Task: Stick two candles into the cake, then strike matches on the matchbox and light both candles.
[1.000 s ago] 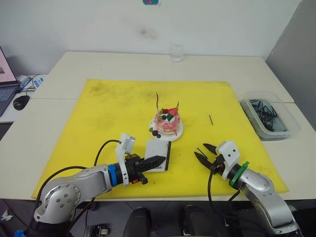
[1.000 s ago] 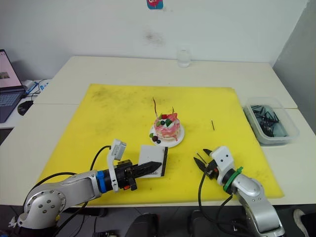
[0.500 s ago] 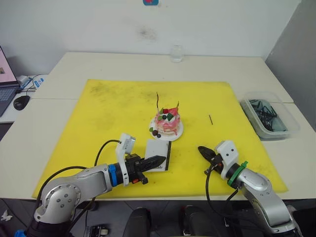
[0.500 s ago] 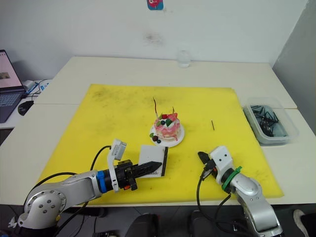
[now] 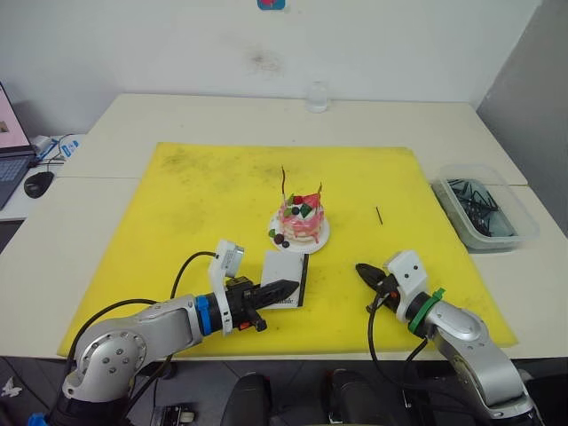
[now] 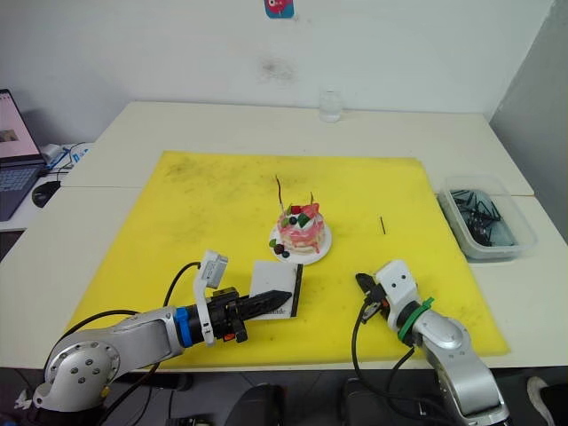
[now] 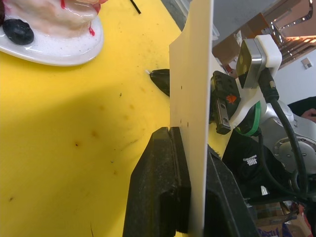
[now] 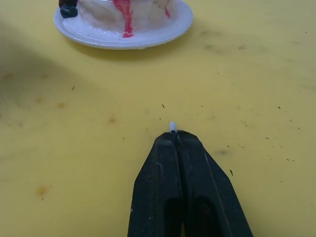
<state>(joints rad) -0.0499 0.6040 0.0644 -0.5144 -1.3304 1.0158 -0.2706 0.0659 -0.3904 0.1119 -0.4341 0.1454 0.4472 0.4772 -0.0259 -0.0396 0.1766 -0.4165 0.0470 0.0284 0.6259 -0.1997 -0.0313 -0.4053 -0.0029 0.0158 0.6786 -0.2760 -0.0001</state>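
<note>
Glossy white plate (image 8: 148, 34), matt scuffed yellow mat (image 5: 204, 195), matt card-like matchbox (image 7: 197, 98), clear plastic tub (image 5: 484, 209)

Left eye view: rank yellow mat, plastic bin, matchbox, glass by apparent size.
1. yellow mat: by far the largest.
2. plastic bin.
3. matchbox, held in the left tool.
4. glass: looks smallest, but it stands farthest from the camera, so its rank against the matchbox is unsure.

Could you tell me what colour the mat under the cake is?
Yellow mat, clearest in the left eye view.
</note>
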